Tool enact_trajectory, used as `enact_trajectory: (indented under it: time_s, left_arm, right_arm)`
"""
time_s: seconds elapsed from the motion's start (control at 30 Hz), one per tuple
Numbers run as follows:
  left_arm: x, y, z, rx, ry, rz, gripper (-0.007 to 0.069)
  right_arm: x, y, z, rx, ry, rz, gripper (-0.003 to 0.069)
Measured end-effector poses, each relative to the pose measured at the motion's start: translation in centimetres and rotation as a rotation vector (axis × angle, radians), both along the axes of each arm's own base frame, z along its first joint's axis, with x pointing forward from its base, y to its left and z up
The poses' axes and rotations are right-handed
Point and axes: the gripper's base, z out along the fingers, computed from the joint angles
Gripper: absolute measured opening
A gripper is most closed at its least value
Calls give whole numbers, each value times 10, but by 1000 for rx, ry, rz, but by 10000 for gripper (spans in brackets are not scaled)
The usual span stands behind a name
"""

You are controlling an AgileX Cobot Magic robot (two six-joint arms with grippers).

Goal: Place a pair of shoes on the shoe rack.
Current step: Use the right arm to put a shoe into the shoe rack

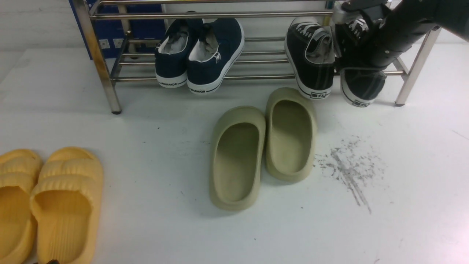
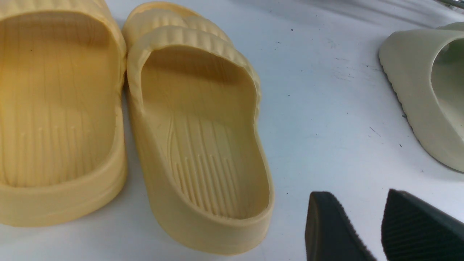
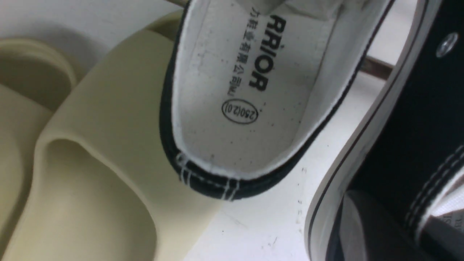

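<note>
Worktop (image 1: 165, 227), pale and scuffed, spreads beneath everything. Across its far side stands the shoe rack (image 1: 220, 14), shiny steel. The dark right arm (image 1: 397, 35) reaches over the rack's right end. Yellow slippers (image 1: 67, 205) lie side by side at the near left; olive-beige slippers (image 1: 236, 161) sit near the middle, in front of the rack. Navy sneakers (image 1: 214, 55) rest on its lower tier, left of centre, heels over the front bar. Black sneakers (image 1: 317, 62), the pair for the task, are at the right end of that tier, heels also jutting forward. The right gripper's (image 3: 391, 210) jaws are clamped on the rightmost one's side wall. The left gripper's (image 2: 359, 195) jaws stand apart.
</note>
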Motion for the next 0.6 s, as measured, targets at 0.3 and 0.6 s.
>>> enact_trajectory:
  time_s: [0.3, 0.6]
  left_arm:
    - [0, 0, 0, 0, 0, 0, 239]
    - [0, 0, 0, 0, 0, 0, 239]
  right_arm:
    - [5, 0, 2, 11, -59, -7, 20]
    - [13, 2, -18, 15, -40, -13, 25]
